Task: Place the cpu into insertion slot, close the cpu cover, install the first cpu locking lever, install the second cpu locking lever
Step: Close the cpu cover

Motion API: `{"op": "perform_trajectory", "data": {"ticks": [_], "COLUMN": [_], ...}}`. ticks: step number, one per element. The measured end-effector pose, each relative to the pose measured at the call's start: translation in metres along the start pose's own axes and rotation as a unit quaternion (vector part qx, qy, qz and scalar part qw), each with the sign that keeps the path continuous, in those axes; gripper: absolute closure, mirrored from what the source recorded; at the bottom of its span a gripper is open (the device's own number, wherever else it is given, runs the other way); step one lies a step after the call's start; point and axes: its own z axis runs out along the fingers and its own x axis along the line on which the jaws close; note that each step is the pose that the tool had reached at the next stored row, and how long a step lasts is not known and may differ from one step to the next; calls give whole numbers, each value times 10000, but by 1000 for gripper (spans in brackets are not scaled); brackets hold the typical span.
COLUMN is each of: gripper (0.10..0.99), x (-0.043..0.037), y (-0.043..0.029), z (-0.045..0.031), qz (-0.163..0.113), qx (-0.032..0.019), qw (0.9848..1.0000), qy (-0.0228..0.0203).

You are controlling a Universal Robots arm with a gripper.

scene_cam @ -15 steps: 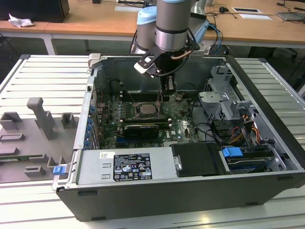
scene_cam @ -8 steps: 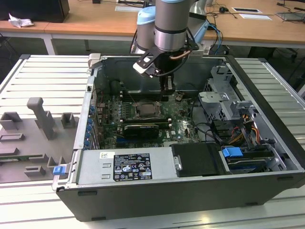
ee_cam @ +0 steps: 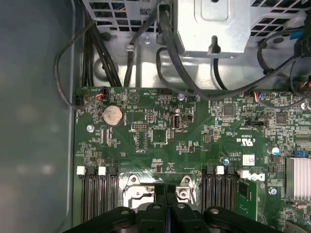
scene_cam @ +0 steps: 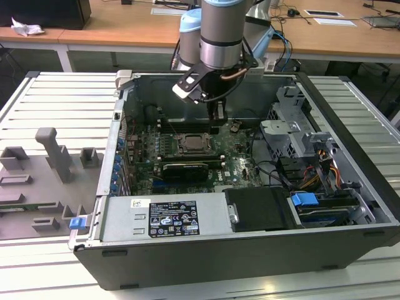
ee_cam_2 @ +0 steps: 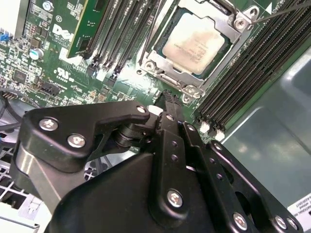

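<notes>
CPU [ee_cam_2: 194, 42] lever step. In the open computer case [scene_cam: 206, 265], mid-motherboard [ee_cam: 194, 145] between the memory slots [ee_cam_2: 252, 73], the CPU cover [ee_cam_2: 155, 51] lies flat over the seated chip. The gripper [ee_cam_2: 167, 97], fingers pressed together and empty, is poised just beside the cover's corner. The narrow tip should probably bear on the lever alone, clear of the slots.

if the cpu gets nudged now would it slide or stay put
Probably stays put: the cpu lies flat with the cpu cover framing its edges. Its flat metal top looks stiff, likely slippery.
</notes>
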Motion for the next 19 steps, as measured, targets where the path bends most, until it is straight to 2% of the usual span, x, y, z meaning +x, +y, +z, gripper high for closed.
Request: {"op": "perform_trajectory", "data": {"ticks": [6,10,14,19], "gripper": [980,980,980,980], "x": [3,7,10,11], "y": [-90,-260,-382,-435], "z": [11,6,4,1], "qz": [-84,-85,-84,-84], "qx": [-2,-2,-2,-2], "qw": [10000,10000,10000,10000], "qy": [4,4,4,4]}}
